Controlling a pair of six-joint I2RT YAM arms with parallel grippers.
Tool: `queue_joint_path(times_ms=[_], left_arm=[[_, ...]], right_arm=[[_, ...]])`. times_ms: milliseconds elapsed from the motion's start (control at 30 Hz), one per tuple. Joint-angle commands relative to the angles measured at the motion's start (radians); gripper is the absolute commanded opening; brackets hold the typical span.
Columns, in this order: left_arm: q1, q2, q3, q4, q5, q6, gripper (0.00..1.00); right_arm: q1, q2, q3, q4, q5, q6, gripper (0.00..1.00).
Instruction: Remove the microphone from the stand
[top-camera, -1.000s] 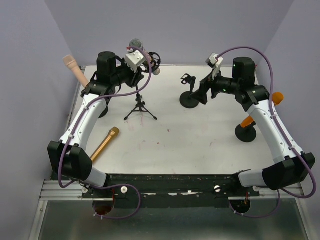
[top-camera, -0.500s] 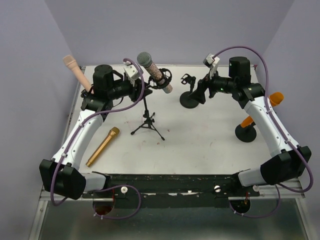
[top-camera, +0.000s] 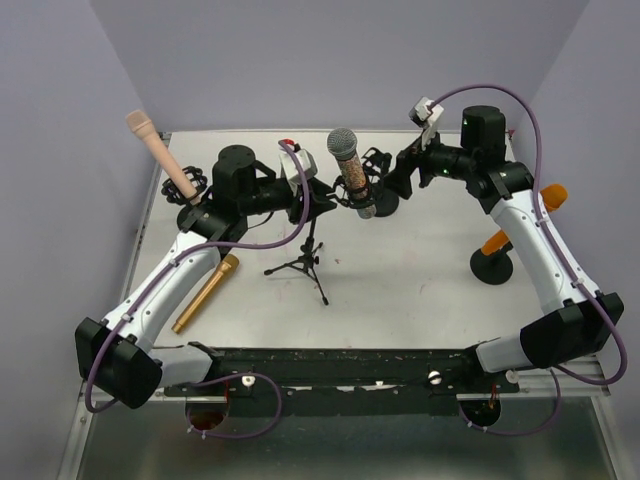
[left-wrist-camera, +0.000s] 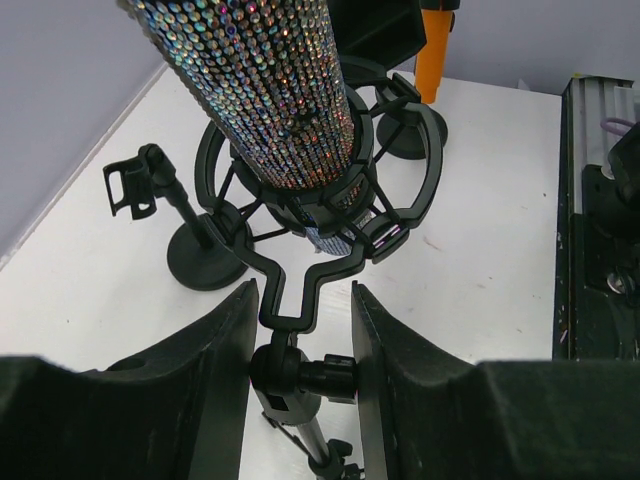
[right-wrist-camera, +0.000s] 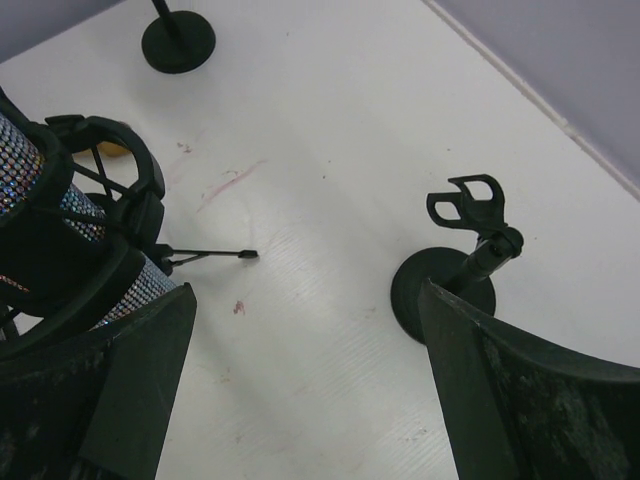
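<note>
The microphone has a glittery body and a grey mesh head. It sits tilted in a black shock mount on top of a small tripod stand. My left gripper is shut on the stand's swivel joint just under the mount. The glittery body fills the top of the left wrist view. My right gripper is open and empty, just right of the microphone. In the right wrist view the microphone and mount lie beside the left finger.
An empty clip stand stands under my right gripper and shows in the left wrist view. A pink microphone on a stand is at the back left. A gold microphone lies at the left. An orange microphone on a round base is at the right.
My left gripper has carried the stand with the microphone rightward toward the table's middle. My right gripper has barely moved and is now close to the microphone.
</note>
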Motion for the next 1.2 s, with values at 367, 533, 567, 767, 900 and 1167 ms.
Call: queue_joint_path(times_ms=[367, 533, 567, 767, 900, 1167], left_arm=[[-0.029, -0.1, -0.093, 0.112, -0.069, -0.021, 0.53], [-0.034, -0.115, -0.052, -0.032, -0.052, 0.028, 0.71], [-0.035, -0.117, -0.035, -0.074, -0.067, 0.028, 0.77], [-0.038, -0.158, 0.027, -0.246, -0.181, 0.062, 0.98], [-0.038, -0.224, 0.004, -0.223, -0.248, -0.014, 0.99], [-0.035, -0.229, 0.062, -0.183, -0.187, -0.094, 0.98]], right_arm=[[-0.006, -0.01, 0.042, -0.034, 0.02, -0.07, 1.0], [-0.005, -0.01, 0.042, -0.04, -0.017, -0.078, 1.0], [-0.006, -0.012, 0.047, -0.044, -0.025, -0.082, 1.0], [-0.006, -0.018, 0.067, -0.07, -0.08, -0.096, 1.0], [-0.006, -0.003, 0.103, -0.08, -0.131, -0.04, 1.0], [-0.006, 0.06, 0.274, -0.143, -0.365, -0.045, 1.0]])
